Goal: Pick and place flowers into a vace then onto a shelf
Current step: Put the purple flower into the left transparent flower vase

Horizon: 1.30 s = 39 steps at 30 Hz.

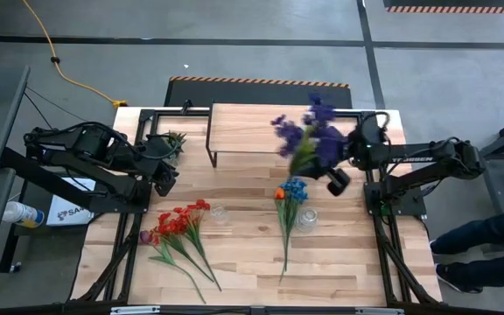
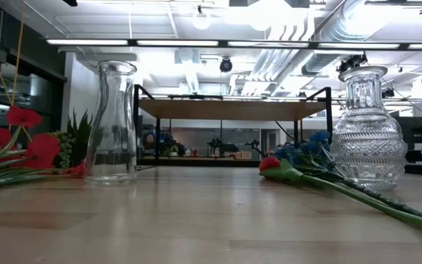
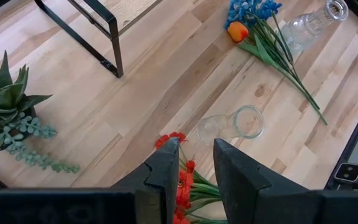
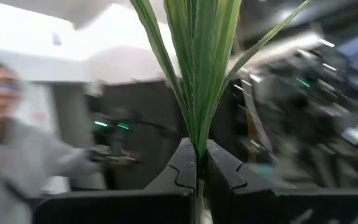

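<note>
- Purple-bloomed green-stemmed spray point(image 1: 309, 133) raised over desk's right side, by low light-wood shelf point(image 1: 261, 122), stems pinched in closed right hand point(image 4: 197, 163).
- Left hand point(image 3: 196, 163) slightly parted, empty, above red flowers point(image 1: 182, 220) at left.
- Blue-and-orange spray point(image 1: 291, 192) flat beside clear glass vase point(image 1: 306, 219).

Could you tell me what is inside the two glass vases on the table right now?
Nothing shows inside either: the plain vase and the cut-glass vase look empty. Blue flowers lie behind the cut-glass one, partly covered by it.
</note>
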Tool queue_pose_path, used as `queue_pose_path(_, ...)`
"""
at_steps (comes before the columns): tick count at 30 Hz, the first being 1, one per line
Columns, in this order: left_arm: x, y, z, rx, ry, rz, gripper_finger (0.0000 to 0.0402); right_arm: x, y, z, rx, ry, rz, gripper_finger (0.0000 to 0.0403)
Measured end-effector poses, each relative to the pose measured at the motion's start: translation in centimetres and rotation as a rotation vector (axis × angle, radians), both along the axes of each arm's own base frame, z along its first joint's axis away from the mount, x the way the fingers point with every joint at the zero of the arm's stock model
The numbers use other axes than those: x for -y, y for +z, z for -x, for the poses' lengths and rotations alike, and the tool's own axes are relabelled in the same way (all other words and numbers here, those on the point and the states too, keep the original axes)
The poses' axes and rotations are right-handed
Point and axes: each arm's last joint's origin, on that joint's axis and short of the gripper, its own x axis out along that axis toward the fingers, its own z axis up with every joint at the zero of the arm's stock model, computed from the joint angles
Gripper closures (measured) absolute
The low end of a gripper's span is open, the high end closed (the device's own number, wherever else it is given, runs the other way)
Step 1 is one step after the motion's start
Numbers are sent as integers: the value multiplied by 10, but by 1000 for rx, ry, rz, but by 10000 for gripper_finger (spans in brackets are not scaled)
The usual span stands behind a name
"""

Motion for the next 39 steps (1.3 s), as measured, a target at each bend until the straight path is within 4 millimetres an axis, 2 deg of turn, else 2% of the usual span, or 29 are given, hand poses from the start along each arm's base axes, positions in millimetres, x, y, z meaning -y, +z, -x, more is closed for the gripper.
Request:
queue_pose_path(11,0,4,-5,67,16,-8,266,10,-16,-8,-133,-349,4,400)
queue_pose_path(22,2,17,-20,284,64,-10,266,17,-5,-5,3,-662,34,400)
queue_pose_path(29,5,30,-35,488,34,-28,266,14,4,-2,94,-732,-4,400)
queue_pose_path(36,10,43,-56,647,-13,-68,266,5,7,-1,119,-657,-84,398)
queue_pose_path(39,13,42,-70,665,-30,-92,266,-1,7,-2,121,-622,-84,400)
